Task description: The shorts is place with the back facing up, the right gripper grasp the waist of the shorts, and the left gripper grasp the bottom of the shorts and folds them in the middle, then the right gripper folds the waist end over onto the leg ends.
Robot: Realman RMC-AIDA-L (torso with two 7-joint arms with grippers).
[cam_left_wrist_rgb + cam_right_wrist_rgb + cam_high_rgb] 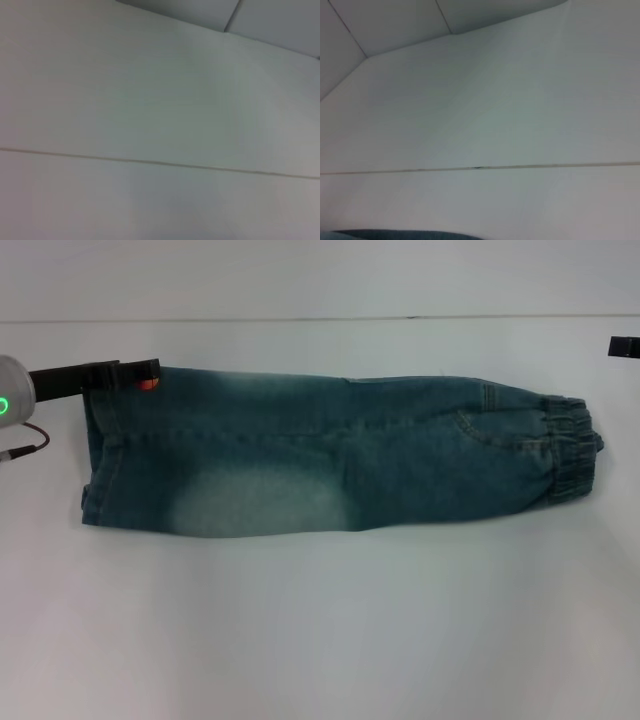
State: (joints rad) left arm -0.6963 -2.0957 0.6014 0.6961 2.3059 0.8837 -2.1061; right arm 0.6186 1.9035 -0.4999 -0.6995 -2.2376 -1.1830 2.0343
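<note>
The table (320, 640) is white and smooth, and it fills most of the head view. A thin line runs across it far at the back, and past that line the top looks a bit more grey. Both wrist views show this same white top with a thin seam going across, and pale panels meeting beyond it. There are no boxes or bowls to see, just one piece of clothing. The shorts (330, 465) are blue denim, and they lie flat on the table, already folded in half the long way, so they make one long strip. The stretchy waist (570, 455) is at the right end, all bunched up in little gathers. The leg ends (100, 475) are at the left end. A pale faded patch sits low on the strip, nearer the leg end. A small dark blue sliver at the edge of the right wrist view is a bit of the shorts too. The left gripper (125, 373) is dark and reaches in from the left side, right at the far corner of the leg ends, with a small orange spot beside its tip. I cannot tell if its claw is wide or closed, or if it is pinching the cloth. The right gripper (625, 346) only peeks in at the right edge, up past the waist and apart from it, and I cannot tell about its claw either.
</note>
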